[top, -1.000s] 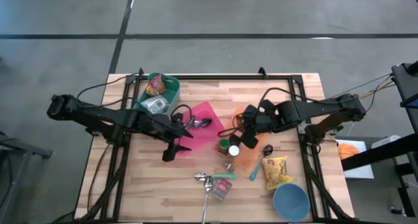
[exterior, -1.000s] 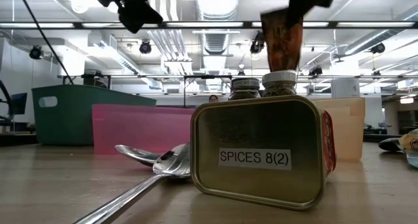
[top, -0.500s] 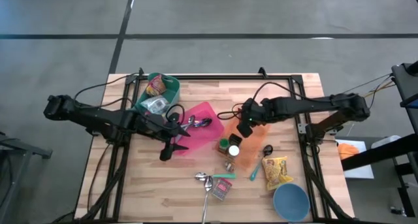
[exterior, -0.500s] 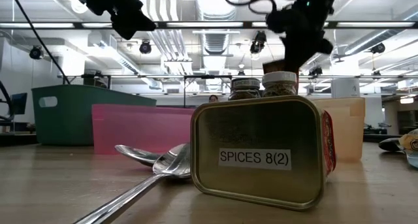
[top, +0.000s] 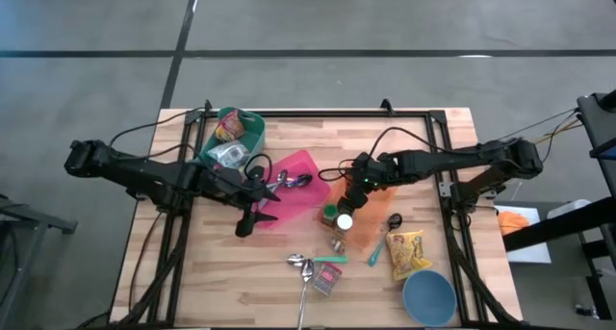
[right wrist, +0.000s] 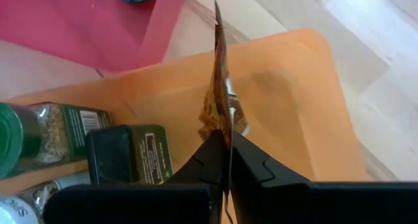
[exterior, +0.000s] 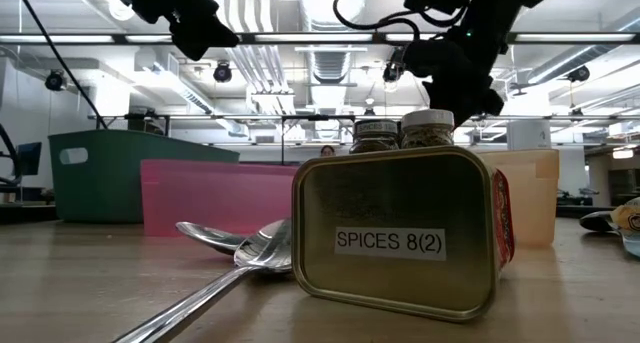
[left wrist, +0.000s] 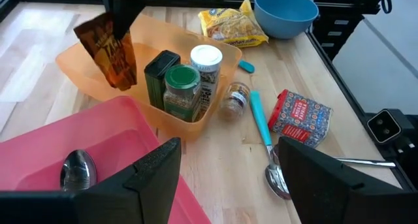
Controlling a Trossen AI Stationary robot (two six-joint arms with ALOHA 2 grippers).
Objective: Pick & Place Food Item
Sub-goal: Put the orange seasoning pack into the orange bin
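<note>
At the near edge of the tabletop: a spice tin (exterior: 395,233) labelled SPICES lies on its side with spoons (exterior: 235,251) beside it, and a blue bowl (top: 428,296) stands by the near right corner; we count none of these as part of the move in hand
Just beyond, right of the middle: the orange bin (right wrist: 294,100) holds a green-lidded jar (left wrist: 181,90), a white-lidded jar (left wrist: 206,61) and a dark tin (left wrist: 161,70), all bunched at its near end; its far end is bare
Task's thing: a brown food packet (left wrist: 111,51), hanging upright with its lower end down inside the far end of the orange bin, apart from the jars; we cannot tell whether it touches the bin's floor
Right gripper (right wrist: 225,145): clamped together on the packet's top edge, so the packet hangs straight down from the fingertips, directly over the bare patch of the bin
Left gripper (top: 255,217): waits over the near edge of the pink tray (top: 298,176), fingers spread wide with nothing between them
Far left corner: a green bin (top: 252,128) with other packets in it, well apart from both grippers
Progress: we judge the pick done and the carry all but done, since the packet is lifted and already within the bin's walls
What is left: as we read it, lower the packet the last bit if needed, part the fingers to let go, and lift the right arm clear without dragging the packet or knocking the jars
</note>
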